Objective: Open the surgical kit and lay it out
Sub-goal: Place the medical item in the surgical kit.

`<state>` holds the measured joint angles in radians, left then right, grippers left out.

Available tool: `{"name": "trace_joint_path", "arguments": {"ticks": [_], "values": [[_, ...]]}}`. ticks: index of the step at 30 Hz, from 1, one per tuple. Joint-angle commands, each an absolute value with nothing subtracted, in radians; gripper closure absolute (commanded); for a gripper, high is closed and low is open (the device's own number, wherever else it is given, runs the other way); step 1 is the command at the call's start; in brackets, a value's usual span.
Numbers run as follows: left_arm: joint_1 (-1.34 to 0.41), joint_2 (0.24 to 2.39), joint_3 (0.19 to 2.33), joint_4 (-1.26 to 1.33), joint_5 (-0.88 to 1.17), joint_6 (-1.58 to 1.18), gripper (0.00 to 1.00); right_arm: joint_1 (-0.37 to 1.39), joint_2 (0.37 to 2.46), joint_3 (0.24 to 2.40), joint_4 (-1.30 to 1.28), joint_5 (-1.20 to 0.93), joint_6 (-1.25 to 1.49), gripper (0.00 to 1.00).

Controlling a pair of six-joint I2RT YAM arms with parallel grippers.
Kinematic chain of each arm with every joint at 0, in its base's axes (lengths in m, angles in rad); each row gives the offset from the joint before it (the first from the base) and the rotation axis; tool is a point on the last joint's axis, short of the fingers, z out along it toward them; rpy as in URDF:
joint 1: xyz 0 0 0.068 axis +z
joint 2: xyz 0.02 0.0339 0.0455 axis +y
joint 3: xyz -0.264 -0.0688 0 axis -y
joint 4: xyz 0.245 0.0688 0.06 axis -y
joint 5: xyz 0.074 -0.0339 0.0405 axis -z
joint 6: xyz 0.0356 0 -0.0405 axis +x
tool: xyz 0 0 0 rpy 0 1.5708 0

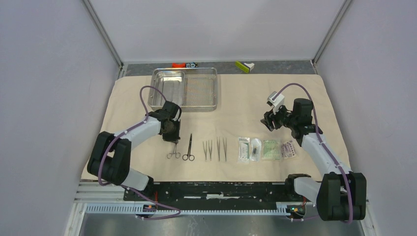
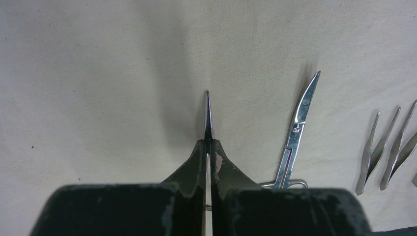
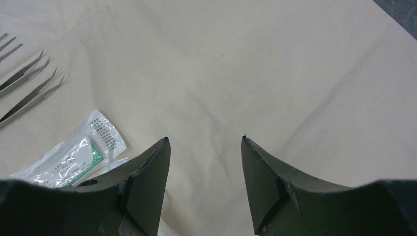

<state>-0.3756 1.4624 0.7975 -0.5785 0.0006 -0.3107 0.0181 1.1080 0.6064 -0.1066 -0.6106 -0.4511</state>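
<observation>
Left gripper point(image 2: 208, 143): clamping on thin steel forceps point(image 2: 207, 113), just beside curved steel scissors point(image 2: 297, 128) (best releasing flat, parallel to them); right gripper point(image 3: 204, 140) hanging part-open, holding nothing.

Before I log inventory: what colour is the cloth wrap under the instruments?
Plain beige; the cloth wrap shows best from the top view.

matt, finely woven beige cloth in the wrap point(image 1: 246, 98), softly creased. bright, reflective sheet steel in the tray point(image 1: 201, 70) and the smaller inner tray point(image 1: 167, 88), with a finely dotted floor in the larger. polished glossy metal in the forceps point(image 2: 207, 113) and scissors point(image 2: 298, 129); duller satin metal in the tweezers point(image 2: 376, 150). clear glossy plastic over printed paper in the packet point(image 3: 74, 157). dark matt fingers point(image 2: 196, 164) on the left tool point(image 2: 208, 143), scuffed pale at the edges.
</observation>
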Motion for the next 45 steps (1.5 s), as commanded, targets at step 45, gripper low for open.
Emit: {"name": "trace_joint_path", "arguments": {"ticks": [45], "values": [[-0.379, 1.454, 0.793, -0.56, 0.036, -0.32, 0.86, 0.014, 1.109, 0.611, -0.096, -0.632, -0.467, 0.38]]}}
